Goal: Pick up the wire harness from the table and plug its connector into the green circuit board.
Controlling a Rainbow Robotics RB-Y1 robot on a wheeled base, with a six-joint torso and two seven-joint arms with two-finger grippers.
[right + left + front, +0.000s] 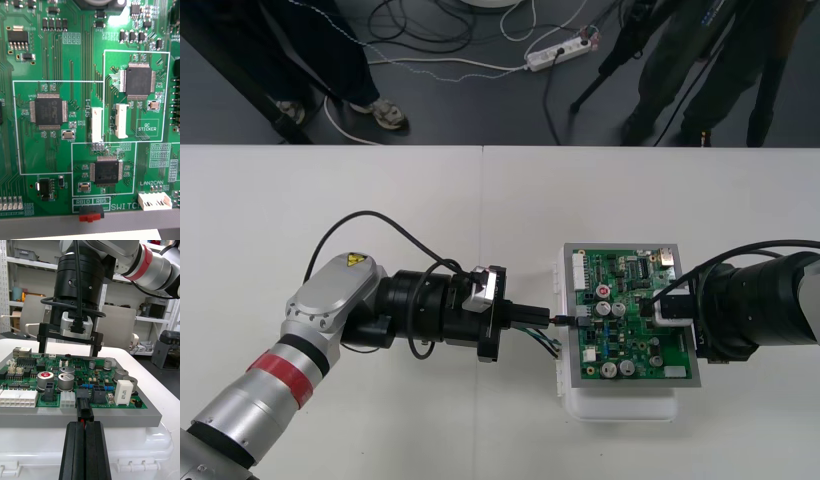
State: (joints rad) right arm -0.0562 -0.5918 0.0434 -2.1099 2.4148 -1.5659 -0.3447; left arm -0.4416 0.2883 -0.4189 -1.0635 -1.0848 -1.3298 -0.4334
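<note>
The left end effector (84,423), reaching in from the left arm (300,350), is pressing its two black fingers (73,450) together at the near edge of the board, pinching the wire harness (83,421), with red and black wires showing in the slit between the fingertips. Just past the fingertips, the harness's small black plug (84,410) is meeting a black header at the edge of the green circuit board (620,350); it appears to be pushed in, though how deep it is seated cannot be told. In the front view, thin green and black wires are trailing back beside the left end effector, just above the tabletop (380,200). The board is sitting in a grey frame on its white base (123,450), and silver capacitors (45,378) and a white multi-pin connector (18,399) are standing near the plug. Farther across the board, the right end effector (69,353) is hanging straight down over the far side with its fingers spread wide and nothing between them. Its wrist camera is looking closely down on the board's surface, where two white connectors (122,120) marked SFU-1 and SFU-2 are lying between black square chips (48,111).
</note>
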